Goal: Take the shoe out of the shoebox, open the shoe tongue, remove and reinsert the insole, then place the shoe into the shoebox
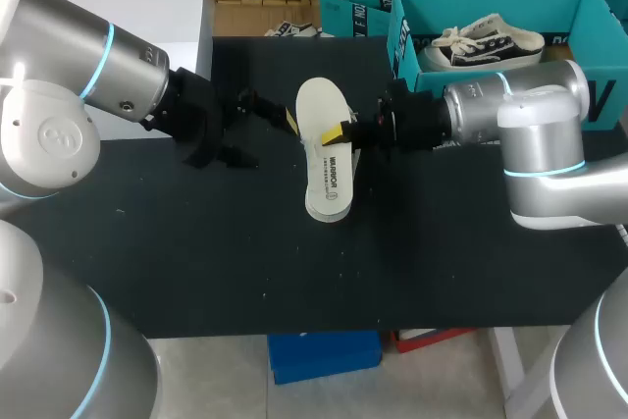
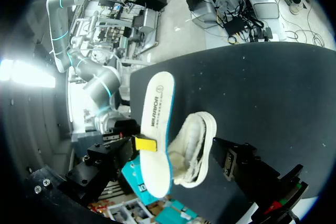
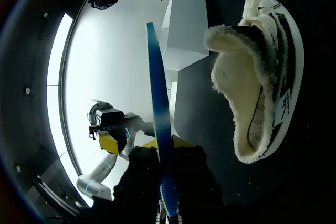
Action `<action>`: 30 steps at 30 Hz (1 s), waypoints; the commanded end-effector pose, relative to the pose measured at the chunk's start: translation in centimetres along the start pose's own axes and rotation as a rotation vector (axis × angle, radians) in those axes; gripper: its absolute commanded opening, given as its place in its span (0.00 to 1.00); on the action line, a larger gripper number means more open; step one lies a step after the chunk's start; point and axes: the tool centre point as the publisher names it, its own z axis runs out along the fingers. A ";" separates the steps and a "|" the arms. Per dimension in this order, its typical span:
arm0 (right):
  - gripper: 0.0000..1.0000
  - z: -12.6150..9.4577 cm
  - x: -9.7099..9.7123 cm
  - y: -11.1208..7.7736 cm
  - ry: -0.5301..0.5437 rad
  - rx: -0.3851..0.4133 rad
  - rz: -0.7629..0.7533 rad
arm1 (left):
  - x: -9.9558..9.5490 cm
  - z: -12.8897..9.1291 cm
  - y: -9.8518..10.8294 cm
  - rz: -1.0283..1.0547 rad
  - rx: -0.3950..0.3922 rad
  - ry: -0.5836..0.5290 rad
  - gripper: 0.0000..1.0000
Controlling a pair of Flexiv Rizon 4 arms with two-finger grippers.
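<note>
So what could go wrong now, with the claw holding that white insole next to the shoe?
1. The right claw pinches the insole only at one edge near its middle, so the insole could twist or slip out.
2. The shoe stands upright on the table, and no claw seems to hold it. Pushing the insole in might just shove the shoe along.
</note>
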 end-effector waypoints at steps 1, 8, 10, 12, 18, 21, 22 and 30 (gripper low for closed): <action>0.00 0.1 0.0 0.0 -0.002 0.001 0.001 | 0.2 0.0 -0.3 -0.014 0.017 -0.049 1.00; 0.00 0.1 0.0 0.0 -0.002 0.001 0.001 | 0.8 -0.1 0.9 -0.146 0.091 -0.232 1.00; 0.00 0.1 0.0 0.0 -0.002 0.001 0.001 | 0.9 0.1 1.3 -0.171 0.084 -0.275 1.00; 0.00 0.1 0.0 0.0 -0.002 0.001 0.001 | 1.1 0.3 1.6 -0.178 0.063 -0.299 1.00; 0.00 0.1 0.0 0.0 -0.002 0.001 0.001 | 1.0 0.8 2.5 -0.199 -0.029 -0.383 1.00; 0.00 0.1 0.0 0.0 -0.002 0.001 0.001 | 0.8 1.2 2.7 -0.194 -0.065 -0.413 1.00; 0.00 0.1 0.0 0.0 -0.002 0.001 0.001 | 0.7 1.4 2.8 -0.194 -0.077 -0.420 1.00; 0.00 0.1 0.0 0.0 -0.002 0.001 0.001 | 0.5 3.0 3.1 -0.213 -0.115 -0.478 1.00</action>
